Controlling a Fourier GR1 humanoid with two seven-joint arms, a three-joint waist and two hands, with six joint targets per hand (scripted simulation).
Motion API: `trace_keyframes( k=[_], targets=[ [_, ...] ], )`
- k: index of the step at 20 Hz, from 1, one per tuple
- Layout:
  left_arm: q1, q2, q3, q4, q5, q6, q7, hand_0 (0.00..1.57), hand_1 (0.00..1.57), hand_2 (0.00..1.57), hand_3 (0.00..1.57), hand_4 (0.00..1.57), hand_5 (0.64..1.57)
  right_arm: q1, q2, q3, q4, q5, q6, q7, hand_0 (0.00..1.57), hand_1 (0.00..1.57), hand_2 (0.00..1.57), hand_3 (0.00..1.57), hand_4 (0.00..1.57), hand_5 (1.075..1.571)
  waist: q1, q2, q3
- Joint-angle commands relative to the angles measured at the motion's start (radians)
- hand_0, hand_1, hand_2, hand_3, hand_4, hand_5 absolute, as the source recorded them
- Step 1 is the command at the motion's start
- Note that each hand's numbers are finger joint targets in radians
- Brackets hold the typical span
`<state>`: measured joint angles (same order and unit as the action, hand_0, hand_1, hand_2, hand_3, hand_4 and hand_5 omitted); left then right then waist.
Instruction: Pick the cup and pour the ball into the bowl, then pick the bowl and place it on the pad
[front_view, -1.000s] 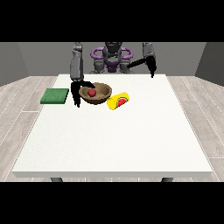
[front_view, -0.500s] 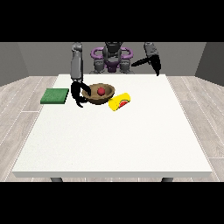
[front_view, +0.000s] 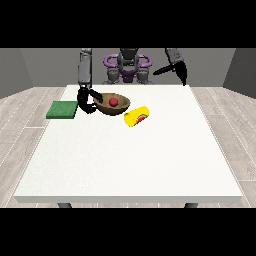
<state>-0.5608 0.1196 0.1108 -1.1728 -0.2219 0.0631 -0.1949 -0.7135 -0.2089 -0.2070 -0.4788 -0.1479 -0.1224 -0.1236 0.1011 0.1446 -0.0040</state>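
Observation:
A brown bowl (front_view: 119, 106) with a red ball (front_view: 114, 102) in it is tilted, its left rim raised. The hand at the view's left (front_view: 85, 99) has its fingers curled round that left rim. Just right of the bowl a yellow cup (front_view: 136, 116) lies on its side on the white table (front_view: 130, 160), with a red patch showing on its side wall. A green pad (front_view: 62, 109) lies at the table's left edge, left of the hand. The hand at the view's right (front_view: 179, 69) hangs high above the table's far right side, apart from everything.
The robot's torso (front_view: 128, 65) stands behind the table's far edge. Grey walls and a wooden floor surround the table.
The bowl with the ball has shifted to the right and tipped up on its left side in the hand at the view's left. The hand at the view's right has risen higher.

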Motion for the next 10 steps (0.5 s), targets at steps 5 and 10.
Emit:
trace_keyframes(
  k=[5,10],
  targets=[
    [0.076,0.009,0.013,0.028,0.006,0.007,-0.048,0.00,0.00,0.00,0.00,0.00,1.570,-0.040,-0.077,-0.033,-0.051,-0.054,0.061,0.180,1.57,1.57,1.57,1.57,1.05,1.553,-0.031,-0.057,0.0041],
    [0.036,0.039,0.058,0.049,0.018,0.035,-0.084,0.00,0.00,0.00,0.00,0.00,1.569,-0.047,-0.210,-0.067,-0.077,-0.079,0.158,0.199,1.57,1.57,1.57,1.57,1.06,1.564,-0.084,0.010,0.0040]
  ],
)
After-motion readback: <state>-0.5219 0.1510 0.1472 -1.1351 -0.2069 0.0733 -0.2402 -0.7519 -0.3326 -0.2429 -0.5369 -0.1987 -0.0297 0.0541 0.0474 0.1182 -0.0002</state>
